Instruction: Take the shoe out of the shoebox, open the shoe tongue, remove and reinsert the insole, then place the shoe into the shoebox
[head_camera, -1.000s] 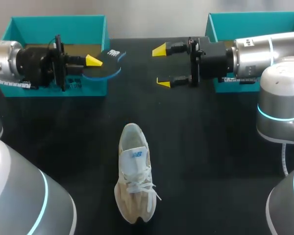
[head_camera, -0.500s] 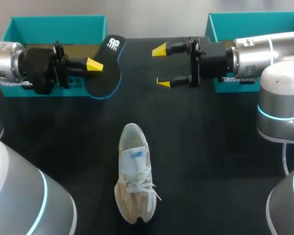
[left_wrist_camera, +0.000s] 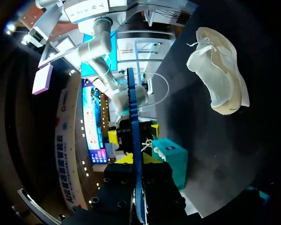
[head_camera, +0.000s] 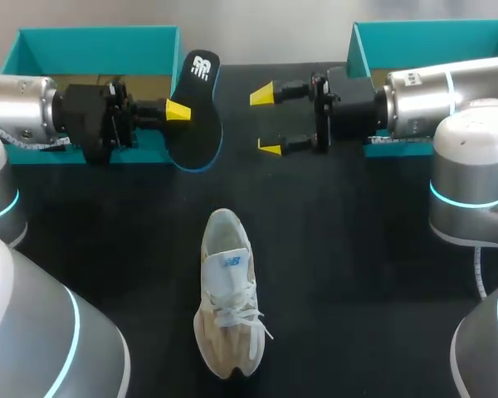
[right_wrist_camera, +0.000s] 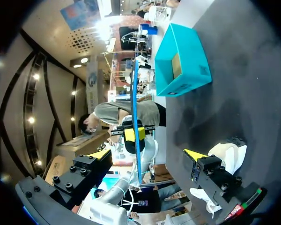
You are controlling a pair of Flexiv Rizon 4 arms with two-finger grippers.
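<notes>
My left gripper is shut on a black insole with a blue edge, holding it in the air in front of the left teal shoebox. The left wrist view has the insole edge-on between my fingers. My right gripper stands open just right of the insole, its tips facing it with a small gap. From the right wrist the insole is a thin blue line ahead of my open gripper. The beige shoe lies on the black table, toe away from the boxes.
A second teal box stands at the back right behind my right arm. The left shoebox shows beyond the insole in the right wrist view. The shoe lies off to the side of my left gripper.
My left arm has carried the insole to the right and turned it so its heel end points to the back. My right gripper has shifted slightly left toward it, still open.
</notes>
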